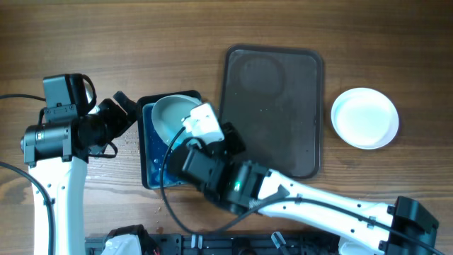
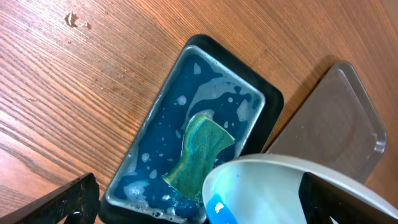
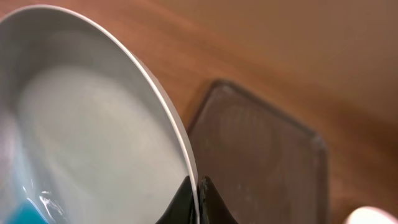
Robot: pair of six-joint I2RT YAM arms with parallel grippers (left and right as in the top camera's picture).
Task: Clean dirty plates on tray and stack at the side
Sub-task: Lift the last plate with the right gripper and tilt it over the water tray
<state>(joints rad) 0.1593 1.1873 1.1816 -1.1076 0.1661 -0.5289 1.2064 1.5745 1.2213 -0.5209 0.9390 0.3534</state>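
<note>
Two plates (image 1: 170,115) (image 1: 364,117), two trays (image 1: 272,106) (image 1: 146,152), one sponge (image 2: 200,154)

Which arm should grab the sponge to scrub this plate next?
Likely left. The right hand grips the plate by its rim; the open left hand faces the sponge in the black tray.

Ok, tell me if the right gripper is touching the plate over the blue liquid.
Touching. Right wrist view: the right gripper pinches the rim of the plate.
</note>
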